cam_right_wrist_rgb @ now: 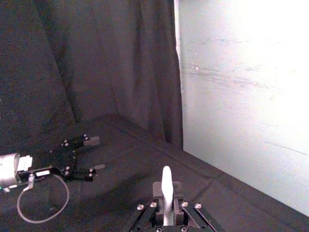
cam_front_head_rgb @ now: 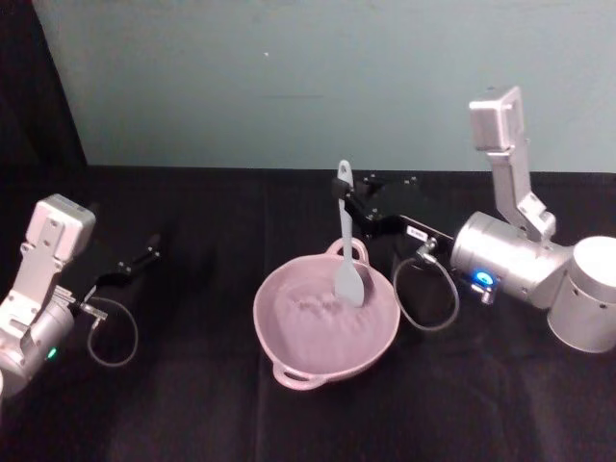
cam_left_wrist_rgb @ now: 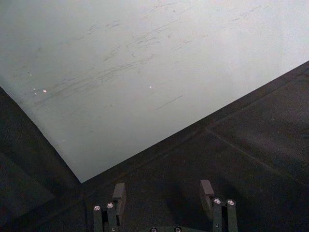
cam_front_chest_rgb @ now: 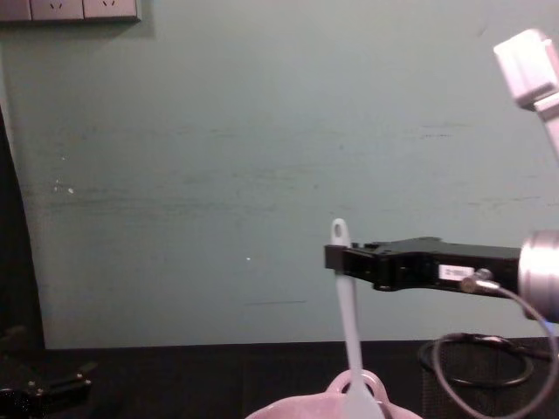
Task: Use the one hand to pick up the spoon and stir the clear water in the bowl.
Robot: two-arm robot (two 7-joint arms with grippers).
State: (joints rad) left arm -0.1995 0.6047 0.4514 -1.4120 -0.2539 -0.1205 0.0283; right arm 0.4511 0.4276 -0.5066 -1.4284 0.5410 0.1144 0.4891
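The pale pink bowl (cam_front_head_rgb: 318, 369) sits mid-table with clear water in it. The white spoon (cam_front_head_rgb: 346, 241) stands nearly upright, its flat blade down inside the bowl against the far side. My right gripper (cam_front_head_rgb: 353, 204) reaches in from the right and is shut on the upper handle, just below the hole. From the chest, the spoon (cam_front_chest_rgb: 348, 314) hangs from the right gripper (cam_front_chest_rgb: 337, 257) above the bowl's loop handle (cam_front_chest_rgb: 358, 381). The right wrist view has the spoon handle (cam_right_wrist_rgb: 166, 181) clamped between the right gripper (cam_right_wrist_rgb: 166, 194). My left gripper (cam_front_head_rgb: 144, 258) rests open at the left.
A black wire-mesh cup (cam_front_chest_rgb: 489, 375) stands right of the bowl, under my right arm's grey cable loop (cam_front_head_rgb: 428, 294). The teal wall (cam_front_head_rgb: 289, 77) closes off the back of the black-clothed table. In the left wrist view the left gripper (cam_left_wrist_rgb: 163, 191) holds nothing.
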